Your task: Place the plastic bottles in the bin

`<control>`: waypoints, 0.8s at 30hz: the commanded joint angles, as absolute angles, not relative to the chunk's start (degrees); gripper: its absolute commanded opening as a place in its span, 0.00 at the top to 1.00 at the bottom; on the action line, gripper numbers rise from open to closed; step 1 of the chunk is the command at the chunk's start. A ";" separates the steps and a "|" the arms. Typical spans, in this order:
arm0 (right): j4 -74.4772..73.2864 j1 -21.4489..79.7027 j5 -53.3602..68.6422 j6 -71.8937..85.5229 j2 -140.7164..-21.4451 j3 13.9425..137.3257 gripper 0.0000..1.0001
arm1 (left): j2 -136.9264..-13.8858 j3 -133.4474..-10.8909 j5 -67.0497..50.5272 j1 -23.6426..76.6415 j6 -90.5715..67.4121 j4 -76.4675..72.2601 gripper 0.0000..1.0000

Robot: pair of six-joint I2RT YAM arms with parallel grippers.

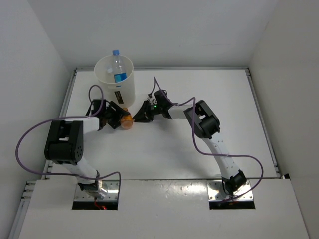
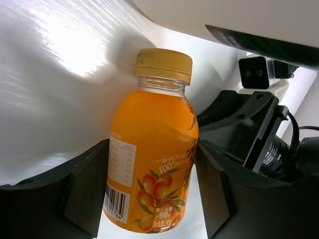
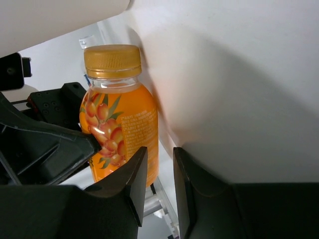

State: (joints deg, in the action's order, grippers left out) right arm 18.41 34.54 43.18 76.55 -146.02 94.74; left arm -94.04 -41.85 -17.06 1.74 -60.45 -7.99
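The short orange bottle [image 1: 126,121] with a yellow cap is just in front of the cream-white bin [image 1: 125,87]. My left gripper [image 1: 119,119] is shut on it; in the left wrist view both fingers press the sides of the orange bottle [image 2: 152,149]. My right gripper [image 1: 141,115] is close on the bottle's right, its jaws almost together with nothing between them [image 3: 159,169]; the orange bottle [image 3: 119,119] stands just beyond its left finger. The blue-label bottle [image 1: 118,67] stands inside the bin. I cannot make out the plain clear bottle.
The bin's wall with its dark label [image 2: 259,42] is right behind the bottle. White walls enclose the table [image 1: 209,99] at the back and sides. The two arms' fingers are within a few centimetres of each other.
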 commanded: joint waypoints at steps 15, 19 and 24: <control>13.01 29.44 43.33 76.38 -140.27 83.94 0.71 | -78.67 -52.29 -1.24 3.52 -37.63 9.40 1.00; 9.77 28.30 42.28 74.45 -138.43 82.35 0.71 | -75.32 -54.05 0.26 5.27 -32.18 13.09 1.00; 7.30 27.25 42.28 73.92 -138.43 81.12 0.71 | -75.32 -58.53 -0.79 9.22 -26.54 15.82 1.00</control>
State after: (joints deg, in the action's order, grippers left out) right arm 15.27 27.79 43.72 72.79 -138.43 83.09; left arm -76.01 -55.46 -1.32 6.81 -31.66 13.98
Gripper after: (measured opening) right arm 0.288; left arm 0.685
